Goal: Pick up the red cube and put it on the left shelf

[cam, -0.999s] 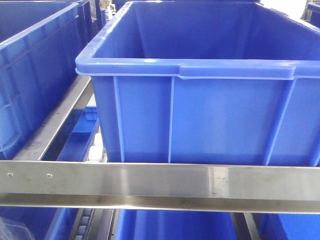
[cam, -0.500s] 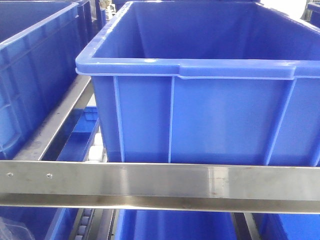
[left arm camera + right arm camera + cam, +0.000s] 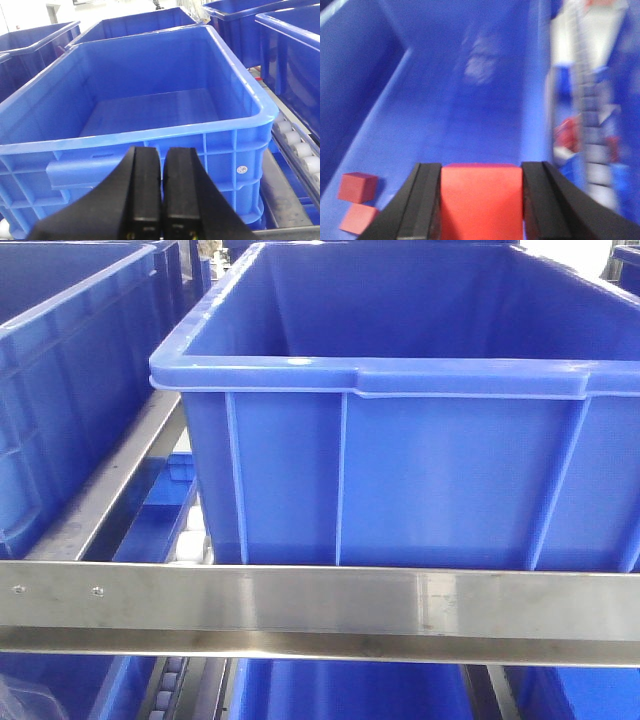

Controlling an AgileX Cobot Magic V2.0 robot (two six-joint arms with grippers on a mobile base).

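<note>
In the front view the blue crate is open on top, so entry from 12 o'clock is free. The steel front rail blocks the way at 6 o'clock. Another crate closes the 9 o'clock side.

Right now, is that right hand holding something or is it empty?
Holding something. In the right wrist view, the right hand has a red cube filling the gap between its two black fingers, above a blue crate floor.
</note>
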